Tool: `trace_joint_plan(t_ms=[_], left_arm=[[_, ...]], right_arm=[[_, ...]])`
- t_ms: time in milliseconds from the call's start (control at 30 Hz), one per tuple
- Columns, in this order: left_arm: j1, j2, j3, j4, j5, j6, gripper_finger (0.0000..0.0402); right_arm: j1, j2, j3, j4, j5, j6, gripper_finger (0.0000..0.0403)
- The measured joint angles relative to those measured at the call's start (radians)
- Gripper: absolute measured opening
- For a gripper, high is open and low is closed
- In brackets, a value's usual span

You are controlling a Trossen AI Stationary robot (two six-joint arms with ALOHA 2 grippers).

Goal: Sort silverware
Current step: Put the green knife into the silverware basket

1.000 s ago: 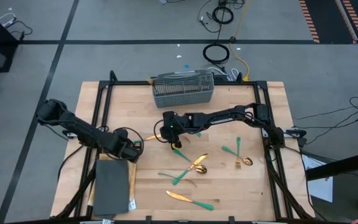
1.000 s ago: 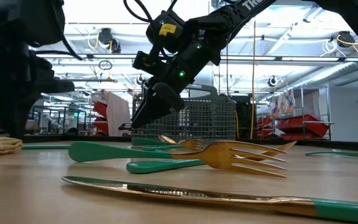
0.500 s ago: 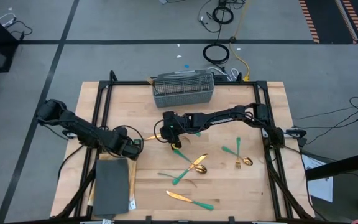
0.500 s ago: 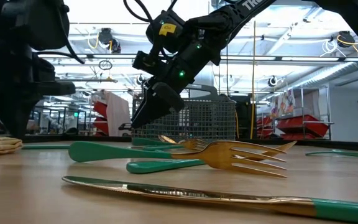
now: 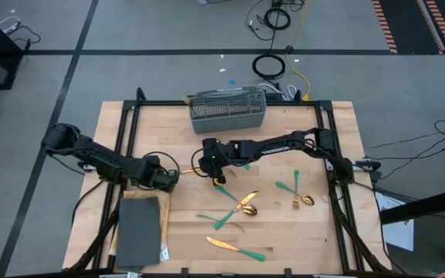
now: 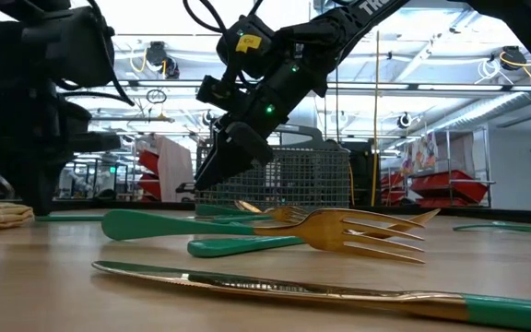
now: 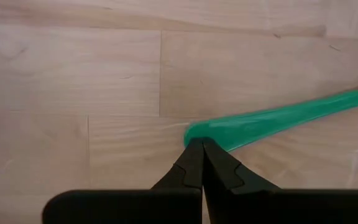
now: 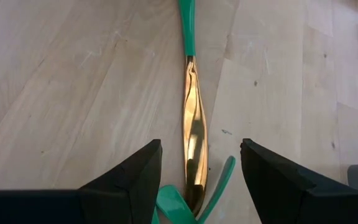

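Hovering low over the middle of the table [image 5: 300, 220], the right pincer [image 5: 207, 165] stood with its jaws wide, empty, straddling a gold knife blade [image 8: 191, 134] that lay flat on the wood between its two dark fingers [image 8: 129, 180]. That knife [image 5: 185, 170] pointed its teal handle toward the left arm. The left pincer [image 5: 172, 177] sat at the table's left-centre, jaws pressed together, its tips touching the rounded end of the teal handle [image 7: 272, 121]; whether it gripped the handle could not be told. Two more green handles [image 8: 219, 180] crossed just beside the blade's broad end.

Remaining silverware lay loose on the right half of the table. A crossed spoon and knife [image 5: 238, 207] rested near the centre, a second pair [image 5: 296, 193] lay further right, and a single knife [image 5: 236, 247] lay nearest the table's near edge. In the low view a fork [image 6: 339, 226] with gold tines and a long knife [image 6: 293, 286] lay in the foreground, the right arm's pincer [image 6: 219, 166] poised behind them.

A grey wire basket [image 5: 229, 110] stood at the far edge of the table, apart from both arms. A dark grey slab [image 5: 139, 232] lay at the near left corner, with the tan edge of what lies beneath it showing along its right side.
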Motion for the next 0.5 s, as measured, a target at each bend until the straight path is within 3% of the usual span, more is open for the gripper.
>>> trace_joint_plan(t_ms=[500], left_arm=[[0.000, 0.000, -0.021, 0.040, 0.019, 0.074, 0.0000]], right_arm=[[0.050, 0.027, 0.021, 0.011, -0.025, -0.133, 0.0214]])
